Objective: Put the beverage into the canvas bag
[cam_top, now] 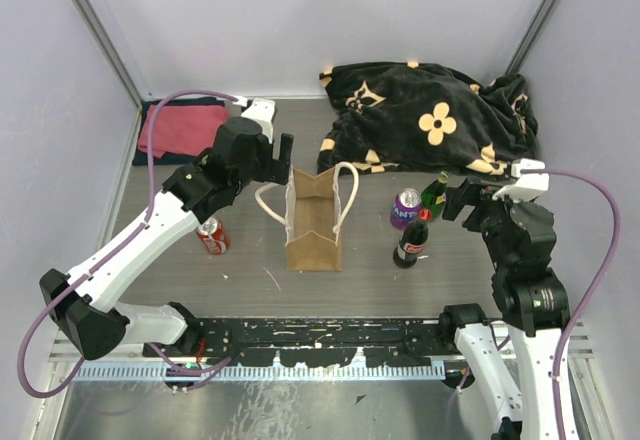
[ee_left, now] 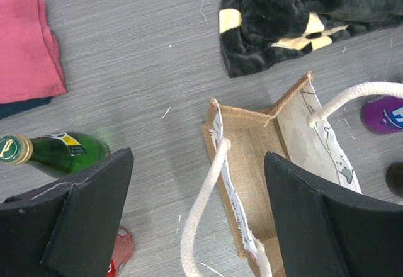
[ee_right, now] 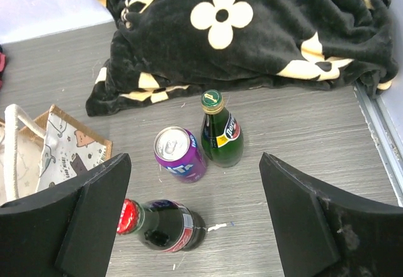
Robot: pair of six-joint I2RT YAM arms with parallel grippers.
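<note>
Black flowered blanket (cam_top: 420, 90), red cloth (cam_top: 182, 128)

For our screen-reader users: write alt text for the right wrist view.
A purple can, a green bottle and a dark red-capped bottle stand on a grey table, framed by the open black fingers of the right gripper. Behind lies a black blanket with cream flowers; a corner of the canvas bag shows at left.

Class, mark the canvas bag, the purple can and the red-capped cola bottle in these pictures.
canvas bag (cam_top: 313, 250), top external view, on its tan front face.
purple can (ee_right: 171, 143), right wrist view, on its silver lid.
red-capped cola bottle (ee_right: 165, 225), right wrist view, on its dark body.
</note>
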